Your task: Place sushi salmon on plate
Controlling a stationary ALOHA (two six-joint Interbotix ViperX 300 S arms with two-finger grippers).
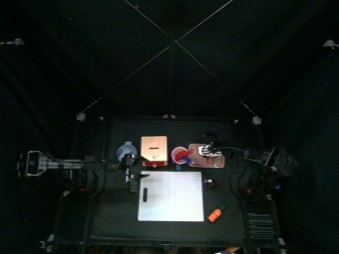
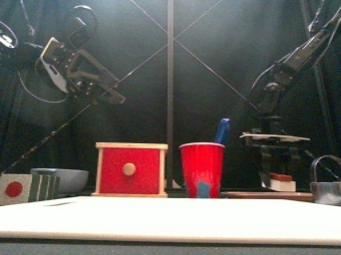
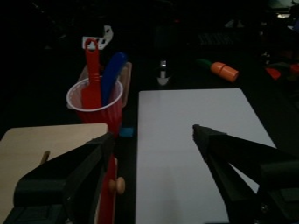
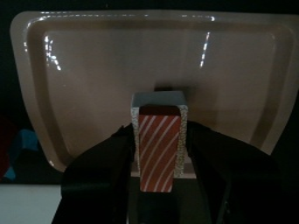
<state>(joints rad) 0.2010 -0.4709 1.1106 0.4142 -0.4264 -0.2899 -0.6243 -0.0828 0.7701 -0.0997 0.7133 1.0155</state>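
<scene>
The right gripper (image 4: 160, 162) pinches the sushi salmon (image 4: 160, 144), a striped orange-and-white slab over a white base, between its two jaws, directly above the plate (image 4: 70, 79), a rectangular tray with a raised glossy rim. In the top view the plate (image 1: 207, 154) lies at about 2 o'clock from the white board (image 1: 172, 194), just beside the red cup (image 1: 180, 154), which stands at 12 o'clock. The left gripper (image 3: 149, 153) hangs over the board's left edge with its jaws spread wide apart. A red box (image 2: 131, 169) stands left of the red cup (image 2: 201, 169) in the front view.
</scene>
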